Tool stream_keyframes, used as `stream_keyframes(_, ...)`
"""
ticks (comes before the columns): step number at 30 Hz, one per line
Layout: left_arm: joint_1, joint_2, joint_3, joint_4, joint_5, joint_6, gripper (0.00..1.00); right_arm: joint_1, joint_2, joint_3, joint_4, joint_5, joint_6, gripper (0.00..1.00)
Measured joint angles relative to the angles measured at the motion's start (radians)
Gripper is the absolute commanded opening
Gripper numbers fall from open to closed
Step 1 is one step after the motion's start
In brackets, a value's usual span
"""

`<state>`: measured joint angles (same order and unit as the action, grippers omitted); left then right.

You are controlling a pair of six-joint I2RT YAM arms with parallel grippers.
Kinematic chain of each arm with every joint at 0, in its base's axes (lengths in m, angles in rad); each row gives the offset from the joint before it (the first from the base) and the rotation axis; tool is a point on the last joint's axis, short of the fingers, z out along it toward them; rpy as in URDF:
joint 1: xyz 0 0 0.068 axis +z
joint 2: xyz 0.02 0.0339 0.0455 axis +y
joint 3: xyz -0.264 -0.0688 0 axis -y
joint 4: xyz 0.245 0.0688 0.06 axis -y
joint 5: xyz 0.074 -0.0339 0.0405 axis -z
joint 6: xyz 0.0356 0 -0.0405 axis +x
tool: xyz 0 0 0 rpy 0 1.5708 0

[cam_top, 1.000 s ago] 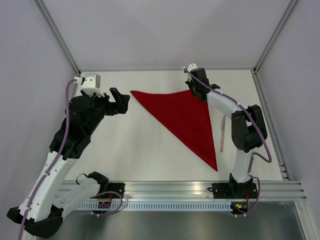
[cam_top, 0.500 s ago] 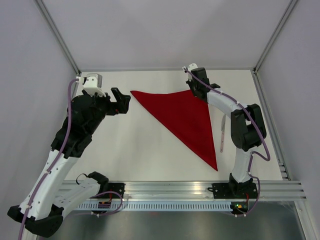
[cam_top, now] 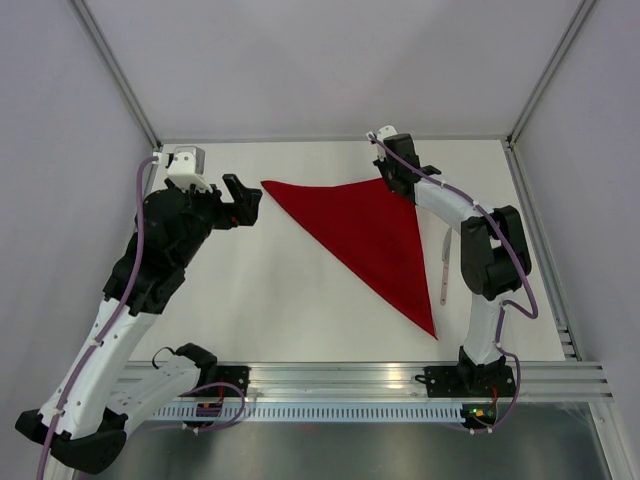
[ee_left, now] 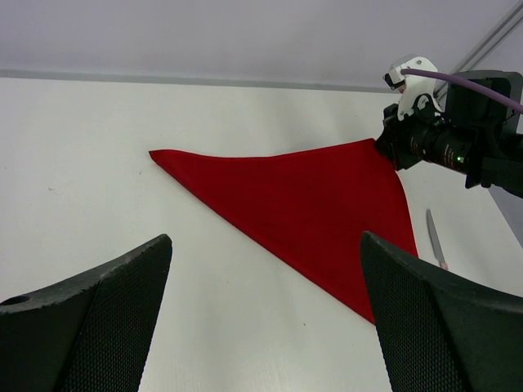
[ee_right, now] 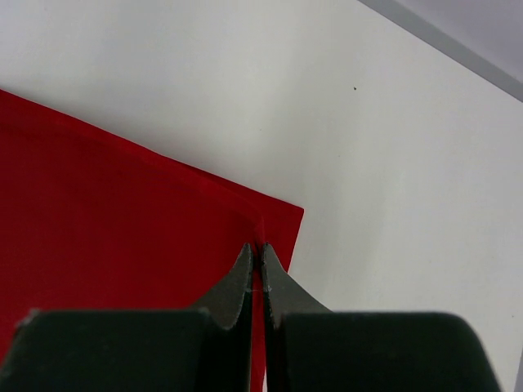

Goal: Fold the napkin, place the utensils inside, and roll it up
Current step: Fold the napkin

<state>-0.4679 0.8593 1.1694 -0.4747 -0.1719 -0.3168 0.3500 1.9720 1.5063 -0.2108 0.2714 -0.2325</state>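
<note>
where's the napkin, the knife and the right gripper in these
napkin [cam_top: 365, 228], top external view, middle of the red triangle
knife [cam_top: 444, 270], top external view, about halfway along it
right gripper [ee_right: 257, 250], right wrist view, between its fingertips, at the napkin's corner

table [cam_top: 280, 300] white | slotted rail [cam_top: 340, 378] near edge | walls [cam_top: 330, 60] grey

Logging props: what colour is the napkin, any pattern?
The napkin is plain bright red, unpatterned; left wrist view shows it best.
</note>
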Motion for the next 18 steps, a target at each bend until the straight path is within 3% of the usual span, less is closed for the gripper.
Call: stream_keyframes(18,0.0,0.004,-0.014,0.006,0.0,0.0,1.0,-0.012,0.015,0.0,0.0,0.0,0.0,0.01)
